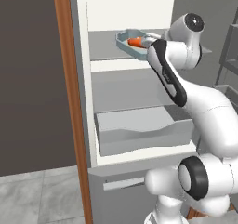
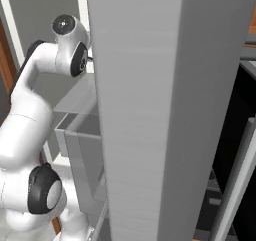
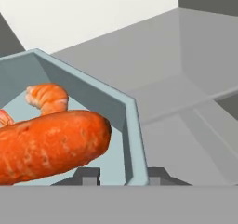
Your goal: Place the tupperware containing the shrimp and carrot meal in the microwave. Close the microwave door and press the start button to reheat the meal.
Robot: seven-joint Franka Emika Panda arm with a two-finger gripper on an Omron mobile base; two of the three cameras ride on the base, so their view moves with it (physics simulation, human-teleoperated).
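Blue-grey plastic is right in front of my hand camera: the tupperware (image 3: 132, 139), with its wall running between my two finger tips, one tip inside the tray and one outside. So the gripper (image 3: 123, 176) is open around the rim of the tray, fingers well apart with the thin wall in the gap.

Inside it I see the meal, a fat orange carrot (image 3: 46, 146) and a curled shrimp (image 3: 46, 97) behind it.

From the left base view, the tray (image 1: 126, 42) is up on a grey shelf (image 1: 103, 46) of an open white fridge (image 1: 86, 88), near the shelf's middle, and my arm (image 1: 167, 74) reaches up to it. A grey drawer (image 1: 139, 130) sits lower down. In the right base view a big grey fridge door (image 2: 155, 115) blocks most of what I could see.

I think I am at the very first step: grabbing the tray. It is not in the microwave yet, and I do not see the microwave here.

Next I should close my fingers on the rim, lift the tray a little and pull it straight out, keeping it flat so the food does not roll out. Holding only one edge, it may tip, so I would go slow.
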